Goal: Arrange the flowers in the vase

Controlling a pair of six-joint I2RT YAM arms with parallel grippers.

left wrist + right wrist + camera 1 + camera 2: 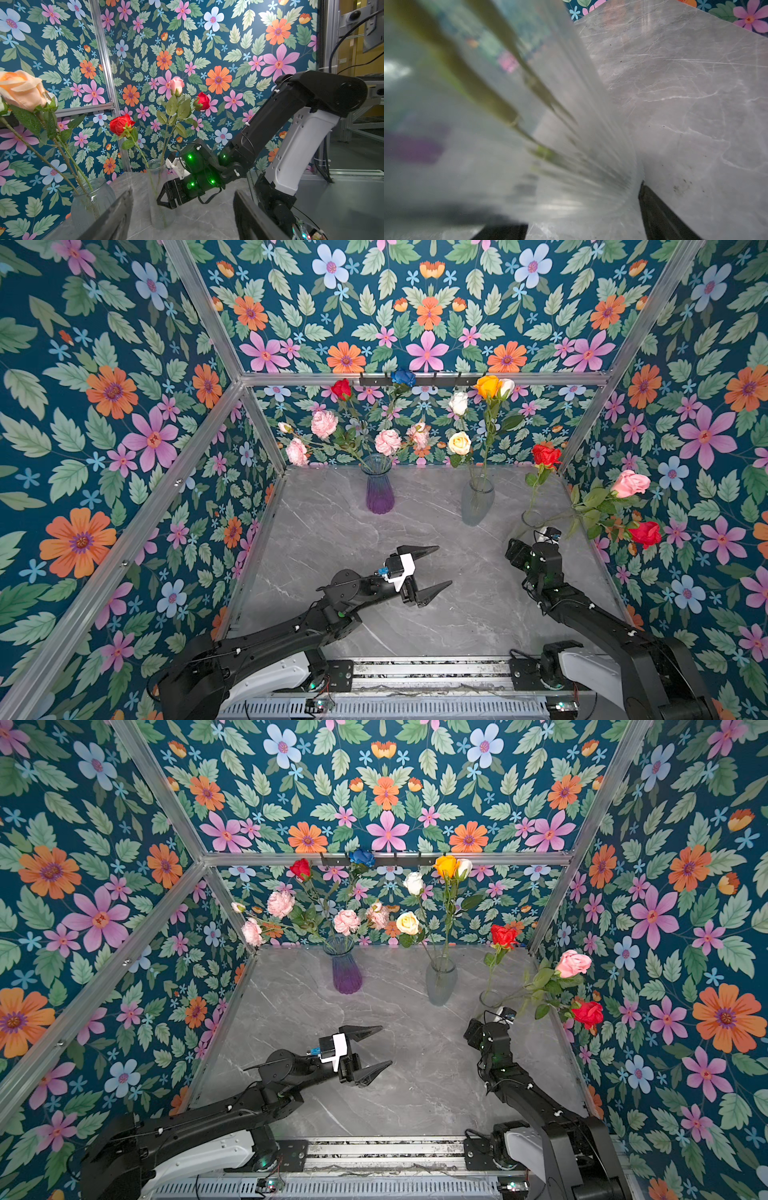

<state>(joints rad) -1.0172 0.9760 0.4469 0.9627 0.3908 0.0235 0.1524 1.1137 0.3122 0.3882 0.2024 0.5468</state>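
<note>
Ribbed clear vase [591,145] holding flower stems [481,91] stands between right pincer [577,207] jaws.

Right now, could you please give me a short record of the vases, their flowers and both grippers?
left gripper: fingers open, empty, above the table
right gripper: fingers either side of the ribbed vase; contact unclear
purple vase: back left; pink carnations, red rose, blue rose
frosted vase: middle; white rose, cream rose, orange rose
ribbed vase: right; two red roses, pink rose
</note>
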